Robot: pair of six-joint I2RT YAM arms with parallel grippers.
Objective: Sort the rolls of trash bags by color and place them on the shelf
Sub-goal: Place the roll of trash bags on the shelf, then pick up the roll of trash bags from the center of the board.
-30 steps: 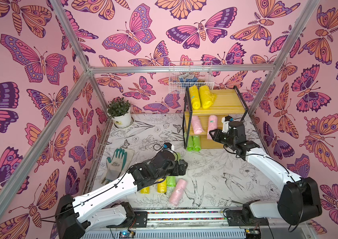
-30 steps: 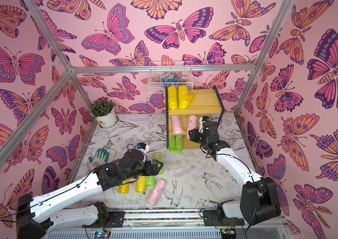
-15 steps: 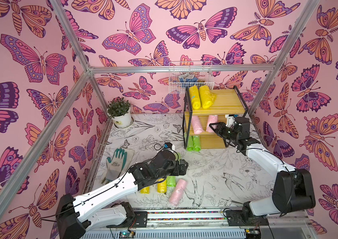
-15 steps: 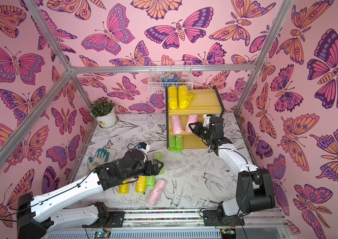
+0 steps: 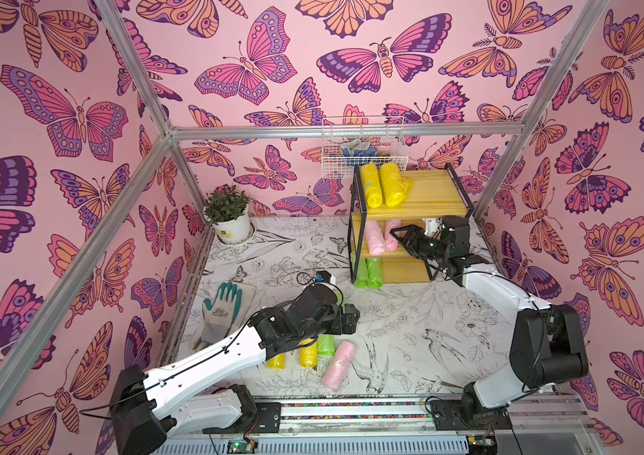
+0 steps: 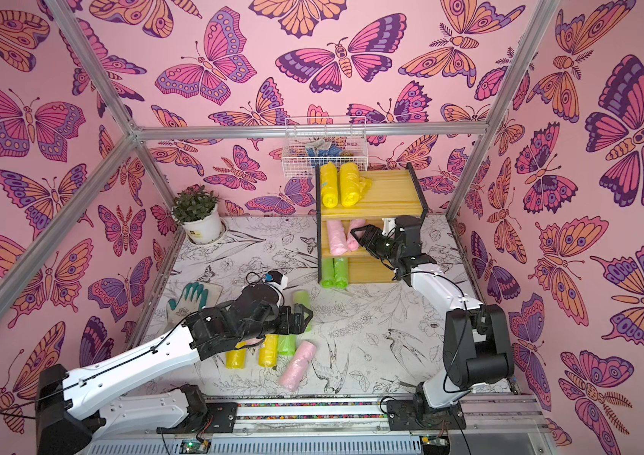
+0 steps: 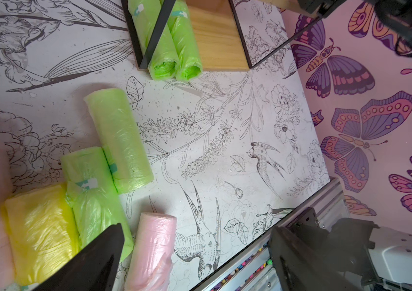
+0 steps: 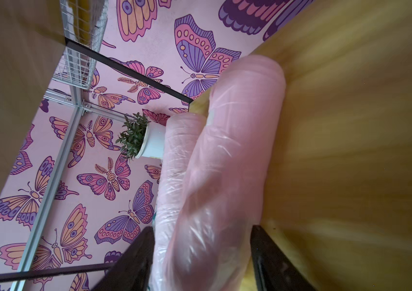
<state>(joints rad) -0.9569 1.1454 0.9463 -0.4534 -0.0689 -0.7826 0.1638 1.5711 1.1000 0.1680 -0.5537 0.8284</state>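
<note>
Pink roll point(image 8: 225, 138), likely soft, light, best pinched mid-body, lies between right gripper point(image 8: 201, 228) jaws on the shelf point(image 5: 430, 197); grip unclear. Left gripper point(image 7: 196, 226) open.

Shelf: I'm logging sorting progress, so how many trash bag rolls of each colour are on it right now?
Yellow rolls: 2
Pink rolls: 2
Green rolls: 2
Total: 6

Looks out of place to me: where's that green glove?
In both top views the glove lies by the table's left edge, between the potted plant and left arm.
</note>
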